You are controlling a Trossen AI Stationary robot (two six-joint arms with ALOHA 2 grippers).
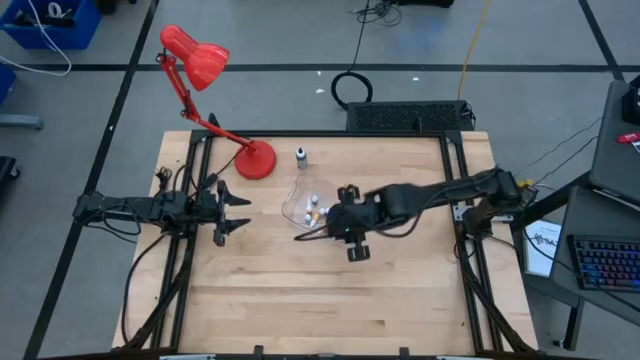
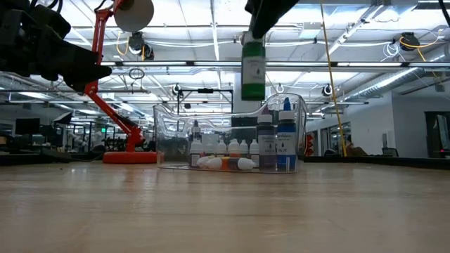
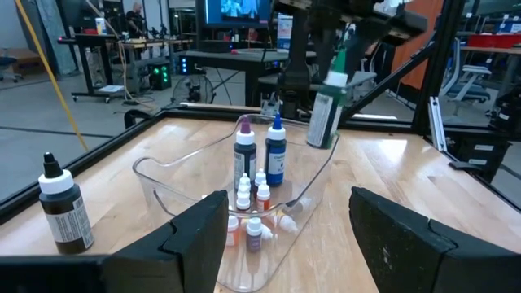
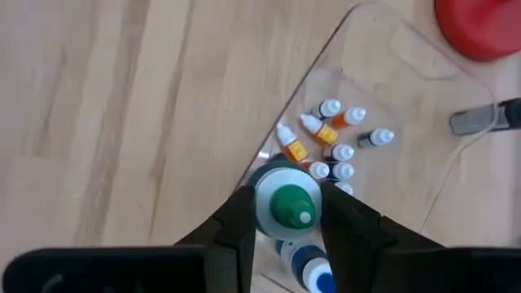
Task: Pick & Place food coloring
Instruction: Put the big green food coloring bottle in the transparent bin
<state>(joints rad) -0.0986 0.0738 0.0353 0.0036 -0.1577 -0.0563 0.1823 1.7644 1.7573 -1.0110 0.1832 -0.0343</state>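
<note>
A clear plastic container (image 1: 300,195) sits at mid-table. It holds a blue food coloring bottle (image 3: 275,155), a purple-capped one (image 3: 244,150) and several tiny dropper bottles (image 4: 334,138). My right gripper (image 4: 286,207) is shut on a green food coloring bottle (image 2: 253,70), which hangs above the container's right side. A dark bottle (image 3: 61,207) stands on its base on the table beyond the container. My left gripper (image 1: 240,212) waits open and level at the table's left, pointing at the container. My right gripper pinches the green bottle between its two fingers at the pale collar (image 4: 264,203) just under the green tip. The fingers slant down from the table's right side. The bottle hangs below them, slightly tilted, lifted clear over the container.
A red desk lamp (image 1: 200,60) stands with its round base (image 1: 257,160) at the far left of the table, close to the container. Black frame rails (image 1: 455,190) run along both table sides. Bare wood (image 1: 330,300) fills the near half.
</note>
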